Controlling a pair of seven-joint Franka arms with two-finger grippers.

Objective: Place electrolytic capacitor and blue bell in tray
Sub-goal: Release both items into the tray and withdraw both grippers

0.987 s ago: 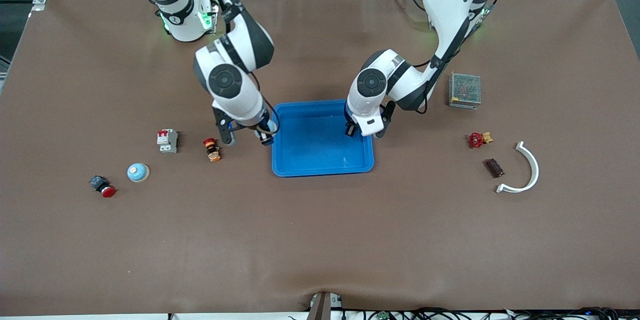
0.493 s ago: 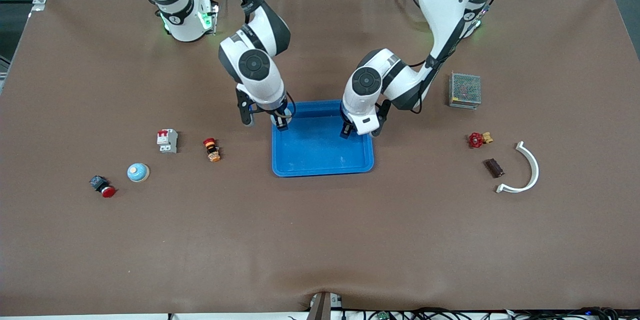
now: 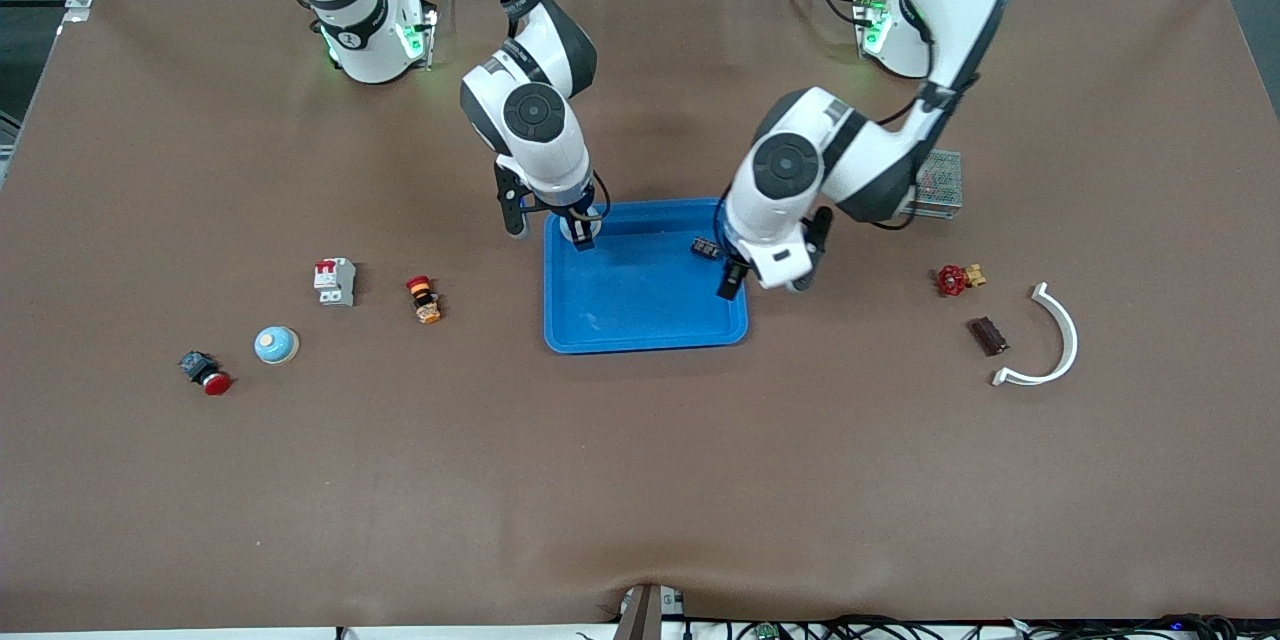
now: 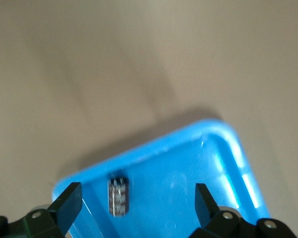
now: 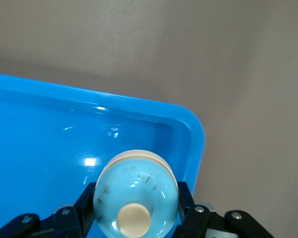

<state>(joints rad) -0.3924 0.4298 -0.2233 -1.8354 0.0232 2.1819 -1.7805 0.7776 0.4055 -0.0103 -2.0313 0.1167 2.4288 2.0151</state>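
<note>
Blue tray (image 3: 640, 320), mesh box (image 3: 940, 182) beside it, second bell (image 3: 276, 345) apart

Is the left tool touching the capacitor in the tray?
Apart. The left wrist view shows the left tool open, with blue tray floor visible between each finger and the capacitor, which lies in the tray.
</note>
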